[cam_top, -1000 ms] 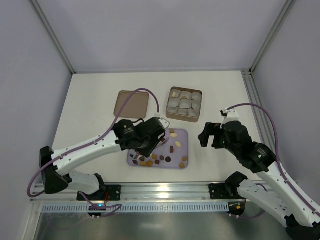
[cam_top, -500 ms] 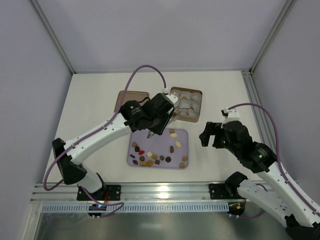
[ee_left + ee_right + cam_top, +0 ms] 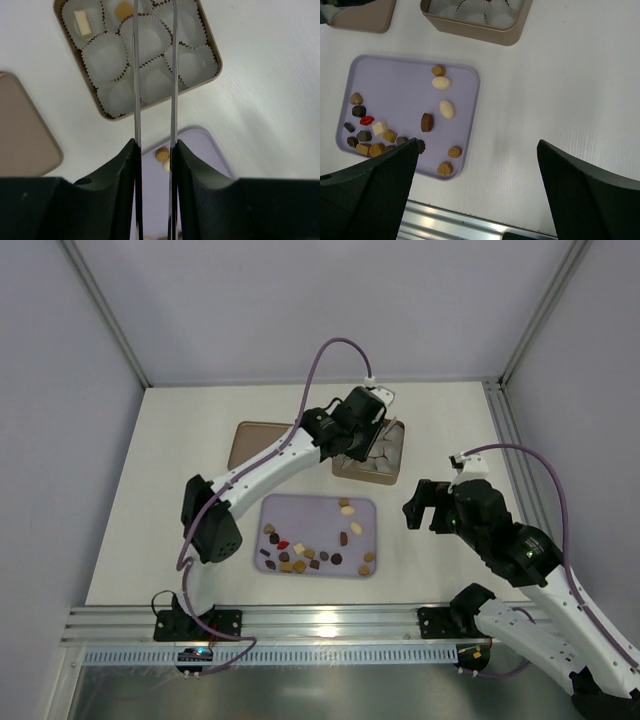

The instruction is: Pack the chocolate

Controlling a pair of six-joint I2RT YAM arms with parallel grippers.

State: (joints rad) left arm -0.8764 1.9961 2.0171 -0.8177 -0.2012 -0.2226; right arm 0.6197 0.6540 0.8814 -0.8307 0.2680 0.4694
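Several chocolate pieces in dark brown, caramel and cream, with one red piece, lie on a lavender tray. Behind the tray stands a tan square box of white paper liners. A cream piece and a caramel piece sit in its liners. My left gripper hangs over the box; its thin fingers run parallel with a narrow gap, their tips past the frame's edge. My right gripper stands wide open and empty over bare table right of the tray.
The flat brown lid lies left of the box. The aluminium rail runs along the near table edge. The enclosure's walls close in at the back and sides.
My left arm has swung from above the tray's left part back and to the right, over the box. The right arm has stayed put.
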